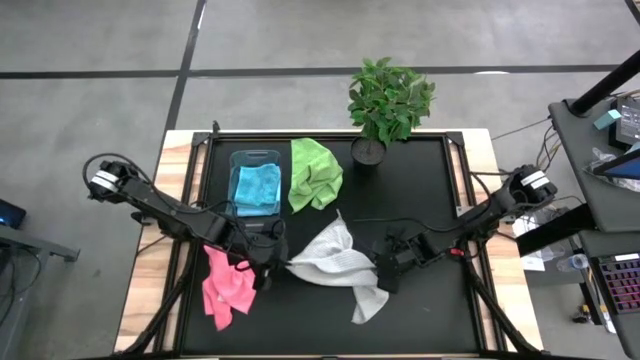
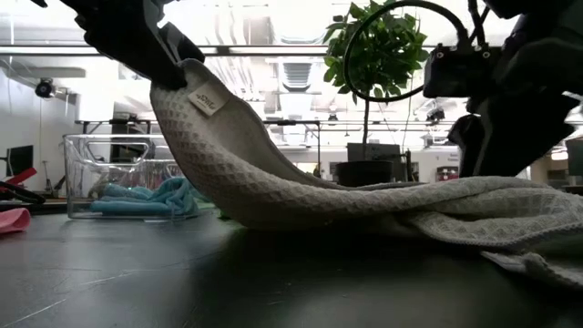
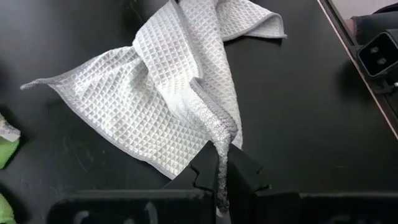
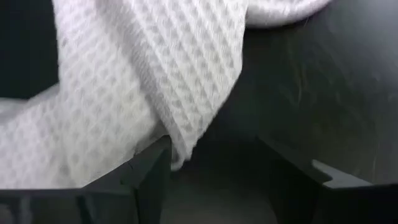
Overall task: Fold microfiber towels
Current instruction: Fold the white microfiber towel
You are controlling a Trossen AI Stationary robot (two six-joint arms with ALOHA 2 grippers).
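Left gripper is pinching one corner of the grey-white waffle towel, lifting it off the black table. Right gripper is hovering with fingers spread wide at the towel's opposite edge, which is lying mid-table, near the pink towel.

The high view looks straight down on the whole table. The low view sits at tabletop level, facing across into the room. Each wrist view looks closely past its own fingers at the table. All four views share the white towel; the high and low views share the plant.
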